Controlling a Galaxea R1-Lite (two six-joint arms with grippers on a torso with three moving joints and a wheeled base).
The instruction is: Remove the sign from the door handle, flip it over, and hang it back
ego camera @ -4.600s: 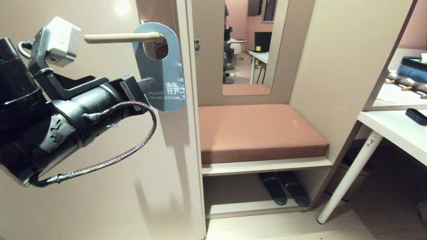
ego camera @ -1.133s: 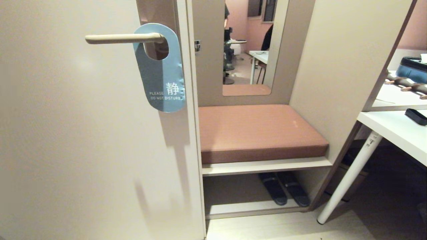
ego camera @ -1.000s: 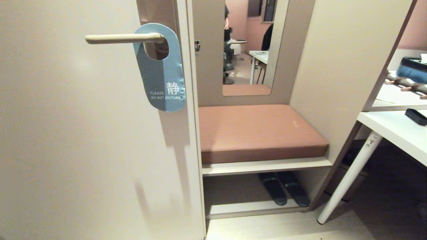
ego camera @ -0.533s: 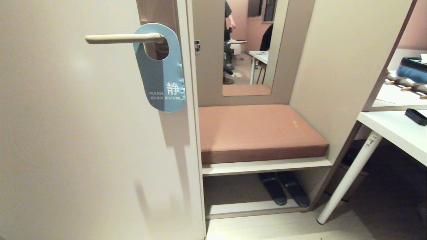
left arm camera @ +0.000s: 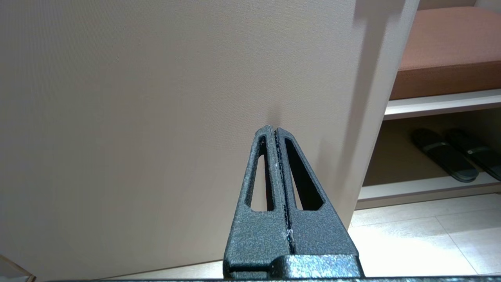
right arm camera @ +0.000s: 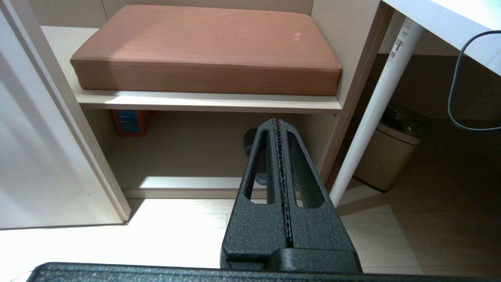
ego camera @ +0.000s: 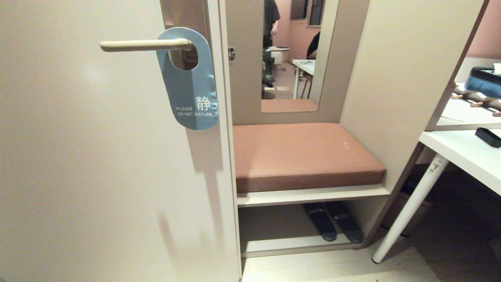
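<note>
A built-in bench shelf (ego camera: 313, 194) right of the door carries a terracotta cushion (ego camera: 305, 154) covering nearly its whole top. On the lower shelf (ego camera: 274, 246) beneath lie two dark slippers (ego camera: 332, 221) side by side. A white desk (ego camera: 462, 156) on the far right holds a small black object (ego camera: 488, 136).

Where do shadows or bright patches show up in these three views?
Head view: the sign throws a long shadow down the door, with a faint sheen left of the handle. Left wrist view: a dark band runs down the door's edge and the floor is brightly lit. Right wrist view: the floor nearest the camera is washed out white, while the space under the table is dim.
</note>
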